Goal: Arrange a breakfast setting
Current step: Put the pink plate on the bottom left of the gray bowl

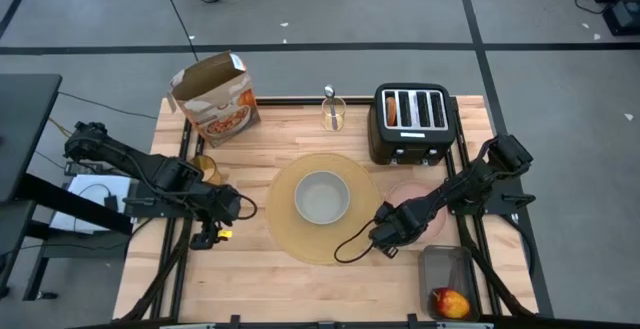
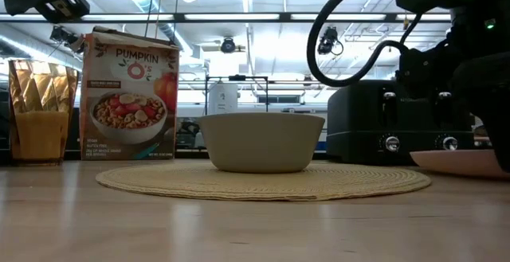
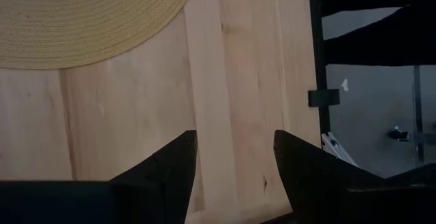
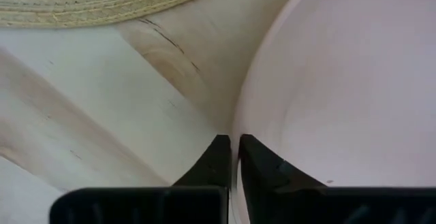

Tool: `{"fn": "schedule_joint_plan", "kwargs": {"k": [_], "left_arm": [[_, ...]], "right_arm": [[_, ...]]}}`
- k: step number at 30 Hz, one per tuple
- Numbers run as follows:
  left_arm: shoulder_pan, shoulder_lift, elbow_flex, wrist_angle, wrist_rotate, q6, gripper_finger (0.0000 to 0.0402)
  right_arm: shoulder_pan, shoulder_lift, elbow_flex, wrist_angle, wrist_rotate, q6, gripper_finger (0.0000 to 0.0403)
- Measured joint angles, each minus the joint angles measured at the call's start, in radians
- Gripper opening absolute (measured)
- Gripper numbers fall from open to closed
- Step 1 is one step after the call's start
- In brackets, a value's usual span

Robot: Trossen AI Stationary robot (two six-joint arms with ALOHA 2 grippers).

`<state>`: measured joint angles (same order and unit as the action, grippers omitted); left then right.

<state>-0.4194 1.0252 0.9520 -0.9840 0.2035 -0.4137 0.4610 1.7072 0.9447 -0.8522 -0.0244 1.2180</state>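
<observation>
A grey bowl (image 1: 321,197) sits in the middle of the round tan placemat (image 1: 285,231). Just right of the mat a pink plate (image 1: 418,194) lies on the table, and my right gripper (image 1: 385,231) (image 4: 234,152) is shut on its rim. My left gripper (image 1: 225,219) (image 3: 235,142) hangs open over bare wood left of the mat. An amber tumbler (image 1: 205,167) (image 2: 40,111) stands at the table's left. A toast slice (image 1: 392,109) sticks up from the toaster's slot. A spoon (image 1: 329,94) stands in a small glass at the far edge. A red apple (image 1: 450,302) lies in a dark tray. My right gripper pinches the plate's rim (image 4: 240,125) on the side facing the placemat. One finger (image 4: 262,166) is on the plate's inner side and the other (image 4: 212,163) on its outer side. The fingers point down from above. The plate lies on the table.
A black toaster (image 1: 410,121) stands at the far right and an orange cereal box (image 1: 215,99) at the far left. The dark tray (image 1: 445,269) sits at the near right corner. Bare wood lies near and left of the mat.
</observation>
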Motion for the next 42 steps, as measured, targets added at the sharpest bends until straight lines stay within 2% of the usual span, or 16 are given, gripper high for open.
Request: {"fn": "schedule_joint_plan", "kwargs": {"k": [7,14,20,24,29,32,35,39,42], "left_arm": [[0.0,0.0,0.0,0.0,0.0,0.006,0.0203],[0.0,0.0,0.0,-0.003,0.001,-0.019,0.0203],[0.0,0.0,0.0,-0.075,0.065,-0.013,0.0203],[0.0,0.0,0.0,-0.087,0.078,-0.066,0.0203],[0.0,0.0,0.0,-0.084,0.078,-0.098,0.0203],[0.0,0.0,0.0,-0.084,0.037,-0.1,0.0203],[0.0,0.0,0.0,-0.083,0.011,-0.136,0.0203],[0.0,0.0,0.0,-0.082,0.053,-0.188,0.0203],[0.0,0.0,0.0,-0.081,0.085,-0.216,0.0203]], "right_arm": [[0.0,0.001,0.083,-0.155,0.017,-0.059,0.0014],[0.023,0.001,0.177,-0.217,-0.017,-0.169,0.0013],[0.103,0.001,0.263,-0.332,-0.029,-0.273,0.0013],[0.169,0.0,0.317,-0.381,0.024,-0.367,0.0013],[0.25,0.0,0.406,-0.435,0.122,-0.564,0.0013],[0.285,0.0,0.465,-0.43,0.186,-0.731,0.0013],[0.302,0.0,0.507,-0.429,0.201,-0.865,0.0013],[0.312,0.0,0.539,-0.404,0.232,-1.051,0.0013],[0.304,0.007,0.539,-0.342,0.28,-1.29,0.0013]]}}
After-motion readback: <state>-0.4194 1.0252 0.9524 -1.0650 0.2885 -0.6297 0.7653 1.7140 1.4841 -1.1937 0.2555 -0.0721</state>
